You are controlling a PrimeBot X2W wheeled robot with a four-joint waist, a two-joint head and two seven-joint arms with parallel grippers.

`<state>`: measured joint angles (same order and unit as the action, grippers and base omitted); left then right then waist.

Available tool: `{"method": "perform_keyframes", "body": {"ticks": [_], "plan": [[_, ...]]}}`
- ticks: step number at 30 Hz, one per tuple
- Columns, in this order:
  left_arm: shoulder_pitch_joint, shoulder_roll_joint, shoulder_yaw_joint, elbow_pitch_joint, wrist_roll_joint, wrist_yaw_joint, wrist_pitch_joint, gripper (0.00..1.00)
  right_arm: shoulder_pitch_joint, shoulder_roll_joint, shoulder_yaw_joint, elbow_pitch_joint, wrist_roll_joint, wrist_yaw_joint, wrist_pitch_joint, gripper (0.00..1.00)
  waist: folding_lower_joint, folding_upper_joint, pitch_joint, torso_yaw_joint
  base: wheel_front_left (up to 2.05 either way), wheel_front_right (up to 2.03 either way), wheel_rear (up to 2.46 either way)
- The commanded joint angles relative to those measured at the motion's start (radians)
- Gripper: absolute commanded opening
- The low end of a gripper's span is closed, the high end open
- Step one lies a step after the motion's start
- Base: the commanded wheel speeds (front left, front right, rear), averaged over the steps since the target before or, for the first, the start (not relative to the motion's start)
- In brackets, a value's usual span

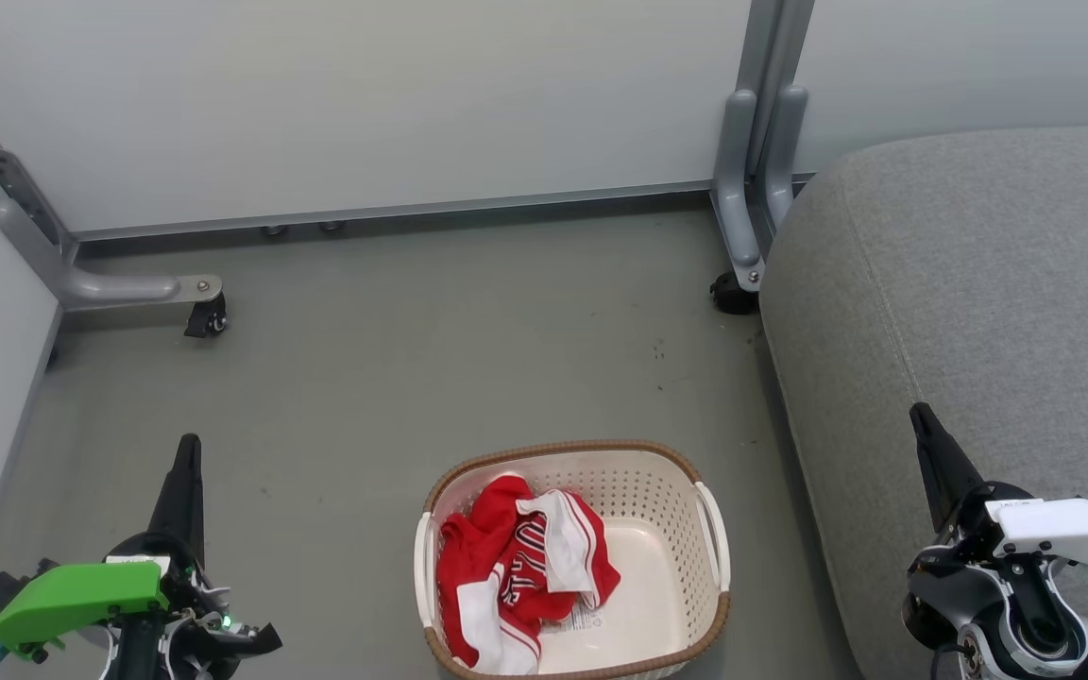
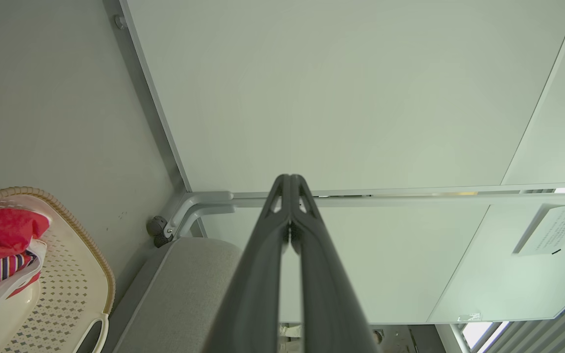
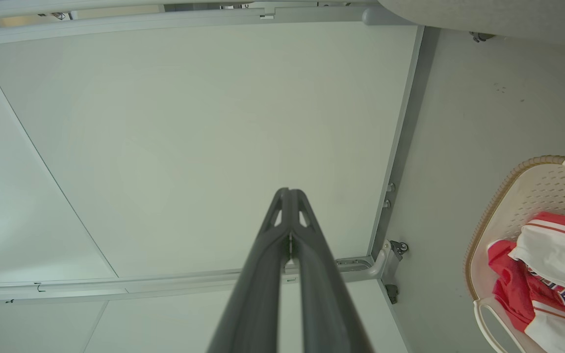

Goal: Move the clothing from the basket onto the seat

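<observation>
— The left end effector, at the lower left of the frame: what is it doing?
— It holds nothing. Its two dark fingers are pressed together and point up the frame above the floor, well apart from the basket.
— And the clothing?
— Crumpled in the left half of the basket, bottom centre. I judge that nothing is done yet: the pick, the lift and the carry are all left.
— The seat?
— A grey cushion on the right side of the frame, near the basket, with no garment on it.
— The right end effector?
— Lower right, over the seat's edge. Its fingers are closed on nothing and point up too.
</observation>
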<state>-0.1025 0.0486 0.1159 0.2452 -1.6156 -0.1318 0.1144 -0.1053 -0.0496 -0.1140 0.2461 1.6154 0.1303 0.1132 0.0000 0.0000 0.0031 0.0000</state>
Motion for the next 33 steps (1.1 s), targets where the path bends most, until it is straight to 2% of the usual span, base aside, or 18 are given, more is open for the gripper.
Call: {"method": "perform_keyframes", "body": {"ticks": [1, 23, 24, 33], "plan": [[-0.012, 0.002, 0.000, 0.000, 0.005, -0.001, 0.002, 0.00, -0.008, -0.002, 0.000, 0.002, -0.005, 0.001, 0.001, 0.00, 0.0000, 0.0000, 0.000, 0.000, 0.00, 0.00, 0.00], [-0.012, 0.002, 0.000, 0.001, 0.005, -0.001, 0.002, 0.00, -0.008, -0.002, 0.000, 0.002, -0.005, 0.001, 0.001, 0.00, 0.0000, 0.0000, 0.000, 0.000, 0.00, 0.00, 0.00], [0.001, -0.001, 0.000, 0.001, 0.000, 0.000, 0.000, 1.00, 0.001, 0.001, 0.000, 0.001, 0.000, 0.000, 0.000, 1.00, 0.0000, 0.0000, 0.000, 0.000, 0.00, 0.00, 0.00], [0.004, -0.002, -0.034, -0.010, 0.008, 0.000, -0.033, 1.00, 0.013, 0.003, 0.025, -0.015, -0.018, 0.000, -0.038, 1.00, 0.0000, 0.0000, 0.002, 0.000, 0.00, 0.00, 0.00]]}}
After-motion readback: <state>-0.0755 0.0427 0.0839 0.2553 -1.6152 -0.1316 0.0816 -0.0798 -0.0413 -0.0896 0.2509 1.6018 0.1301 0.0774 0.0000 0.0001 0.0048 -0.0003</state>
